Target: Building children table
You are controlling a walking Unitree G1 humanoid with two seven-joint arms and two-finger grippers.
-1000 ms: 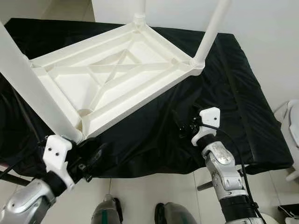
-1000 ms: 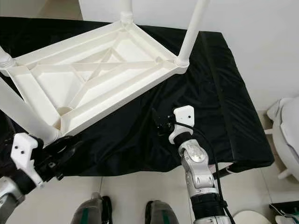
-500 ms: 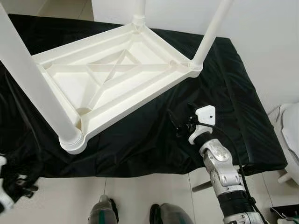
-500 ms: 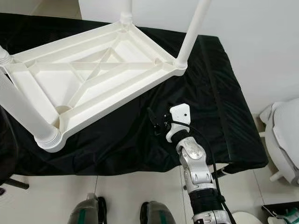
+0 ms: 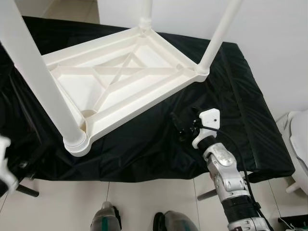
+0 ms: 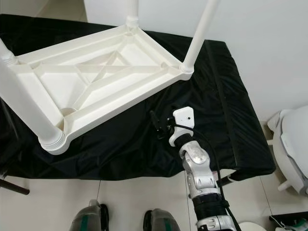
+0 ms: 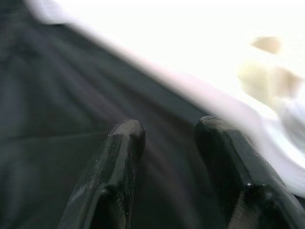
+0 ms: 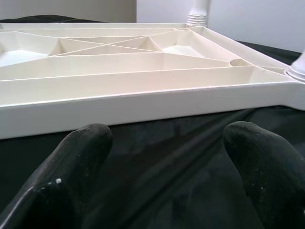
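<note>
On the black-draped counter [image 5: 250, 120]: one white children's table [image 5: 120, 82], upside down, underside ribs showing.

Legs: four seated in corner sockets, including the near leg [image 5: 36, 72] at 9 o'clock and the far right leg [image 5: 216, 36] at 1 o'clock. Assembly appears nearly done; turning it upright likely remains.

Right pincer [image 6: 159, 126]: fingers apart, empty, over the cloth; table rim at its 11 o'clock, near, apart.

Left pincer [image 7: 167, 138]: fingers apart, empty, beside the table's edge.
</note>
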